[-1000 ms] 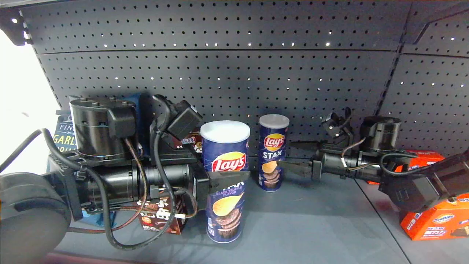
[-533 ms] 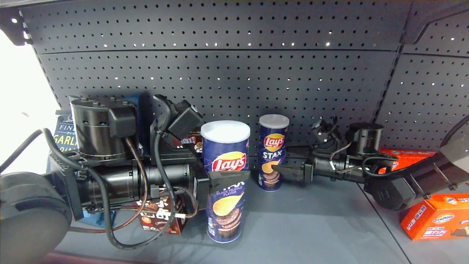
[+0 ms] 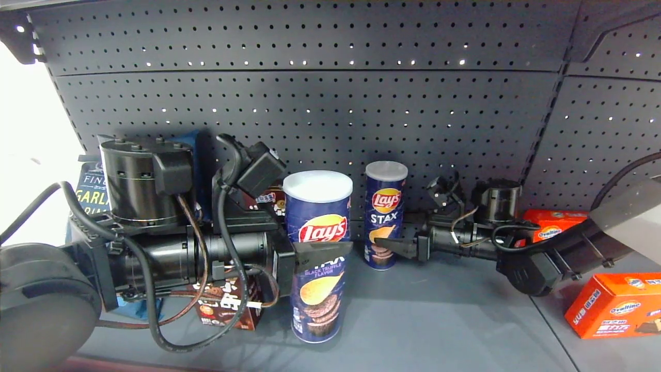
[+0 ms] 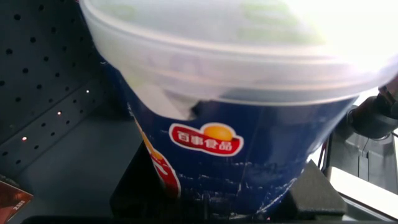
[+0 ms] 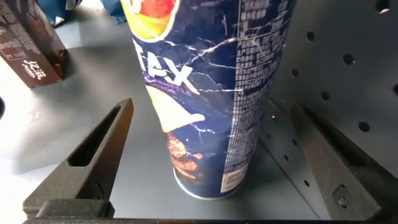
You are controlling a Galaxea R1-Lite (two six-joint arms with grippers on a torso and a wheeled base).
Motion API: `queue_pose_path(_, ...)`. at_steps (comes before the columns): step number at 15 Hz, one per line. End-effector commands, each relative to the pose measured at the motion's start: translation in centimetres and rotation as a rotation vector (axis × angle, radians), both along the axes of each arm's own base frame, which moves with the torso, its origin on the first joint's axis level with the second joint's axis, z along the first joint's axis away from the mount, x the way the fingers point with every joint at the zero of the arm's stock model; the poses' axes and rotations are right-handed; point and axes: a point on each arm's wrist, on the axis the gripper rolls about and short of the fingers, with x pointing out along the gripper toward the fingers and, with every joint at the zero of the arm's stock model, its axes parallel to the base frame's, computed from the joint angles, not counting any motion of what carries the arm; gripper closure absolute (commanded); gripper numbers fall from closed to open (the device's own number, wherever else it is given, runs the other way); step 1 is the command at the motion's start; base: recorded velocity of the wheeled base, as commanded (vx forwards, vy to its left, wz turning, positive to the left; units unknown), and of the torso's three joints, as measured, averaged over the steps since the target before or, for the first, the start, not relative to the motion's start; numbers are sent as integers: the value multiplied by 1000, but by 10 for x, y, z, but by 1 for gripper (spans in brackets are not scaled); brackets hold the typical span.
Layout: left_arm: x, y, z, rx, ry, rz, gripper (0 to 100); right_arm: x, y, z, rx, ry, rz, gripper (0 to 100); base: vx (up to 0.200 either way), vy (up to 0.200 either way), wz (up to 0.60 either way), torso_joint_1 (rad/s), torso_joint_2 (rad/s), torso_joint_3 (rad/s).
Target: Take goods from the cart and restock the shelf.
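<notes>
the grey shelf (image 3: 439,310) and its pegboard (image 3: 310,103) back took up most of the head view, and both cans were on the shelf's middle stretch. the left claw (image 3: 323,252) was clamped on the front can (image 3: 316,217) about halfway up its body, with one finger lying across the label. the can's base was at the front part of the shelf board, though i could not tell whether it rested there or hung just above. the right claw (image 5: 211,109) had its fingers apart, one on each side of the back can (image 5: 211,93) and touching neither side, around the lower half of the body. that can stood on its base close to the pegboard. both cans were upright, long axis vertical, with pale plastic lids on top and printed fronts facing out from the shelf. by my judgement these were light cardboard tubes, stiff enough for a side grip yet easy to dent. the glossy wrap could slip and the crisps inside were likely brittle, so a moderate squeeze around the middle of the body, below the lid, looked the safest hold. a grip too high risked popping the lid, and a tall narrow can would likely tip if nudged near the top. smaller goods lay round about: orange boxes (image 3: 614,305) at the right and a brown box (image 3: 227,310) under the left arm.
</notes>
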Motion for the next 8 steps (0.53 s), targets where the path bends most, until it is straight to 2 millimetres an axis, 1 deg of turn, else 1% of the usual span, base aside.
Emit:
queue_pose_path(1,0,0,-1,1,0,0,100,3,5,-3,1,-3,9,0,0,0,0,0,0,0)
queue_pose_path(3,1,-1,0,-1,-1,0,100,8,9,-1,5,-14,14,0,0,0,0,0,0,0)
queue_pose_path(5,-1,0,-2,4,7,0,100,11,12,-6,3,-6,17,0,0,0,0,0,0,0)
queue_pose_path(8,0,1,-2,3,5,2,100,12,14,-8,2,-7,20,0,0,0,0,0,0,0)
